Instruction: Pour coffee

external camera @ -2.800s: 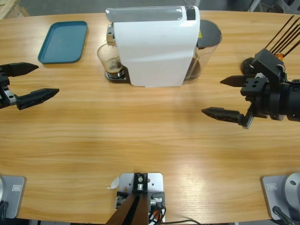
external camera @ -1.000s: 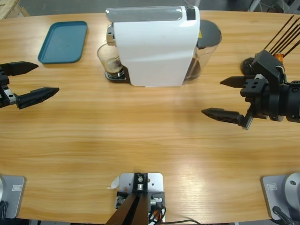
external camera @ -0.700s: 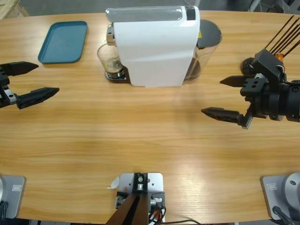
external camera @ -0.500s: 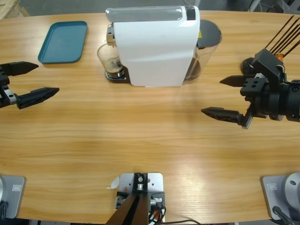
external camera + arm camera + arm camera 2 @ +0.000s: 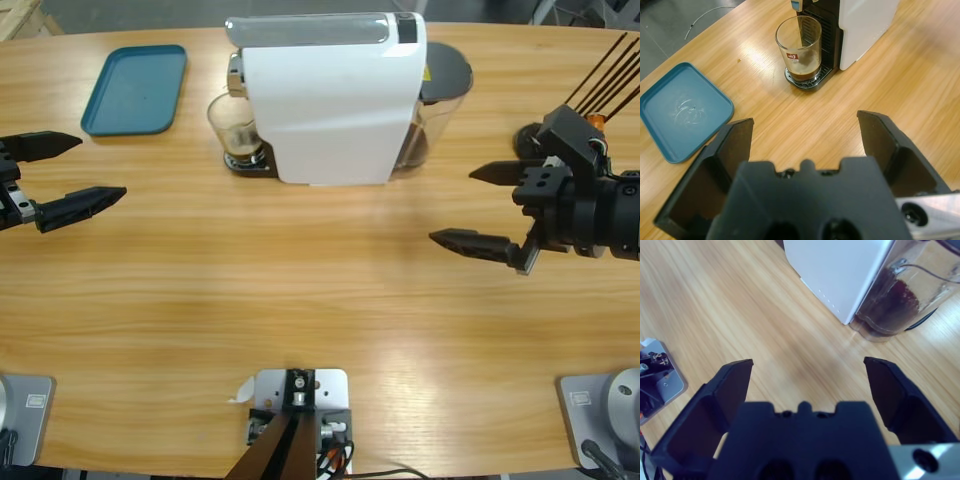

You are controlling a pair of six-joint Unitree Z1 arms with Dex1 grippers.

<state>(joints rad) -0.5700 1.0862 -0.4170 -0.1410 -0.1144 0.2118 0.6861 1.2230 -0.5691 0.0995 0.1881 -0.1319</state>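
A boxy white coffee machine (image 5: 330,100) with a smooth plastic shell and a glossy silver lid strip stands at the 12 o'clock side of the long table (image 5: 300,310), whose top is pale wood with fine straight grain. At the machine's 9 o'clock end a small clear glass tumbler (image 5: 235,125) stands upright on a round black drip grid under the spout, with a small red mark on its wall; the coffee (image 5: 802,75) is a shallow, almost black layer at the bottom of the glass, with no stream running down into it from the spout. At the machine's 3 o'clock end is a clear, rounded water tank (image 5: 440,100) with a dark lid, brownish inside in the right wrist view. A flat teal tray (image 5: 135,88) with rounded corners and a low rim lies toward 10 o'clock, well apart from the glass, its matte floor faintly scuffed. The left claw (image 5: 62,178) hovers at the 9 o'clock edge, released, its two tapered black jaws spread wide and grasping nothing. The right claw (image 5: 490,208) hovers at 3 o'clock, likewise spread wide and empty, pointed toward the machine. Behind it thin dark sticks (image 5: 605,70) fan out from a black base.
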